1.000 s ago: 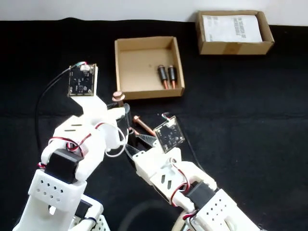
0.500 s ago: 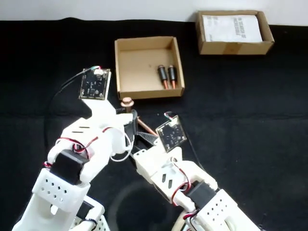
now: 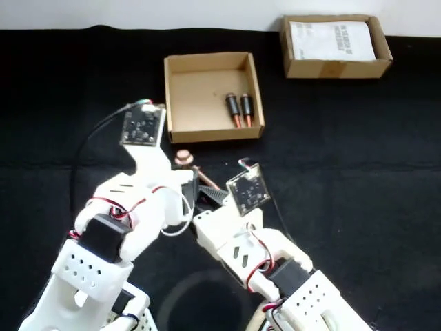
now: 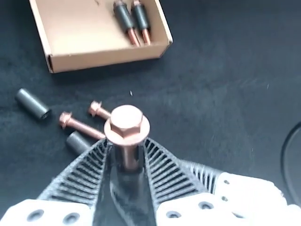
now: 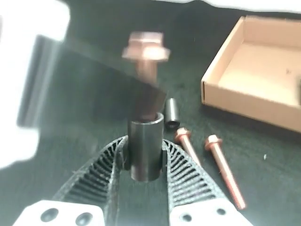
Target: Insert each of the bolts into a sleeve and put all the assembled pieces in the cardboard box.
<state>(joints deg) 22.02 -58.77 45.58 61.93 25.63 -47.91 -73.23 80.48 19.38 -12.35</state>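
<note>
In the right wrist view the held bolt (image 5: 143, 52) and the left arm (image 5: 28, 89) are blurred. Whether the shank's tip is inside the sleeve (image 5: 146, 149) cannot be told. The box (image 5: 249, 84) is cut off by the edge.

In the left wrist view the shank's lower end is hidden between the fingers (image 4: 164, 165). A loose sleeve (image 4: 77, 141) sits partly behind one finger.

In the high view the left arm hides the bolt's shank. A loose bolt (image 3: 207, 181), at 4 o'clock from the head, is half covered by the right gripper's fingers.
</note>
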